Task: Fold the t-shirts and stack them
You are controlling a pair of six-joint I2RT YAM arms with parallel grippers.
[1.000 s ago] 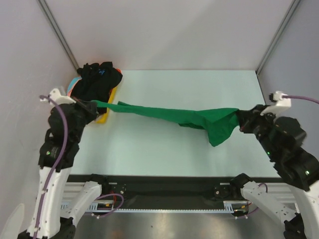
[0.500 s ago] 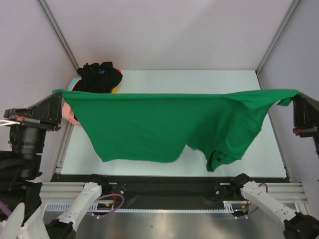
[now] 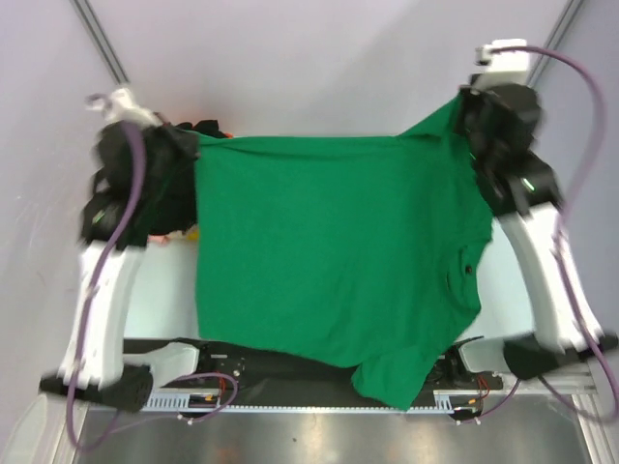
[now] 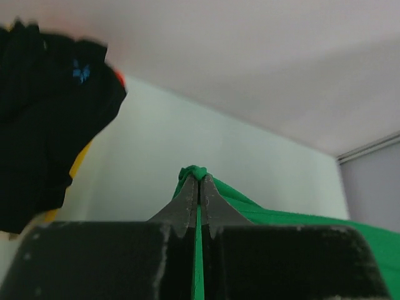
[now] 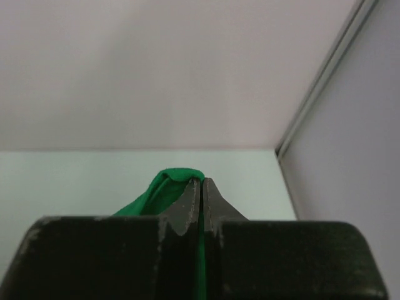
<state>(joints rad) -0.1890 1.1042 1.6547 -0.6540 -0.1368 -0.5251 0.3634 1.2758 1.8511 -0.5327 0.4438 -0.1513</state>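
Now the green t-shirt (image 3: 329, 251) hangs spread wide between the two arms, lifted above the bench (image 3: 162, 290) like a sheet on a line. The left gripper (image 3: 191, 145) is closed tight on one top corner of the shirt at the far left. The right gripper (image 3: 466, 108) is closed tight on the opposite top corner at the far right, and the upper edge runs nearly level from the left, then climbs steeply to the right gripper. Seen from above, the cloth drapes toward the near side, and its lower edge falls over the dark rail (image 3: 193, 360) at the front of the bench. A loose flap hangs lowest at the near right. A small dark spot shows on the cloth near its right side, too small to identify. In the left wrist view the fingers (image 4: 187, 203) are pressed together on a fold of green fabric, with a small bunch poking out past their tips. The right wrist view shows the same: its fingers (image 5: 190, 200) are shut on a green fold that rises just above them. At the far left corner of the bench the black t-shirt (image 4: 44, 112), which has a small blue mark, lies heaped on a yellow t-shirt (image 4: 80, 164). An orange-red sliver (image 4: 117, 78) shows at the heap's edge. From above, that heap is mostly hidden behind the left arm and the green cloth.
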